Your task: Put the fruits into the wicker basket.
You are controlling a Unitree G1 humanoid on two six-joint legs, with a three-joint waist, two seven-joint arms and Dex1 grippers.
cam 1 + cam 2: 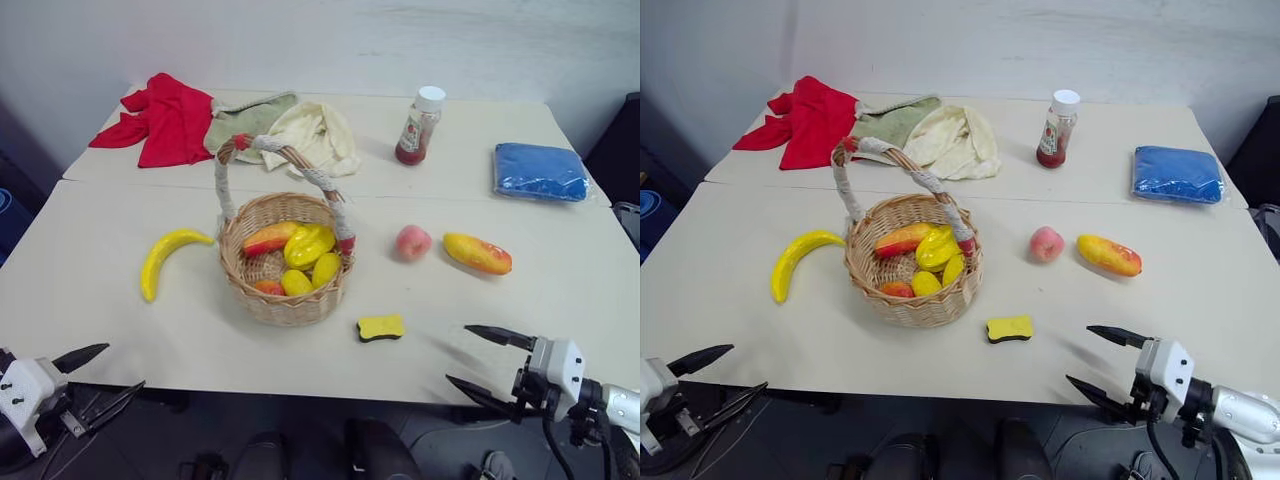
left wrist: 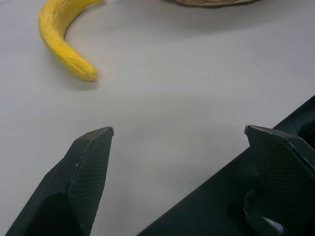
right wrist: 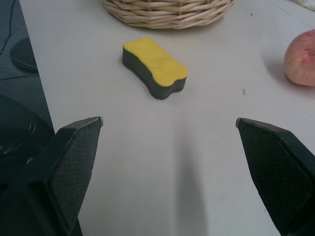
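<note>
head views: a round tan woven wicker basket holding several yellow and red-orange toy fruits is seen mid-table. a curved yellow banana lies just left of it; a round pink-red peach and an oblong yellow-orange mango lie to its right.

left wrist view: the left gripper is spread wide, empty, near the banana.

right wrist view: the right gripper is likewise wide and empty, facing a flat yellow sponge.

three fruits are judged outstanding; a reach to one is required next, avoiding the sponge.
</note>
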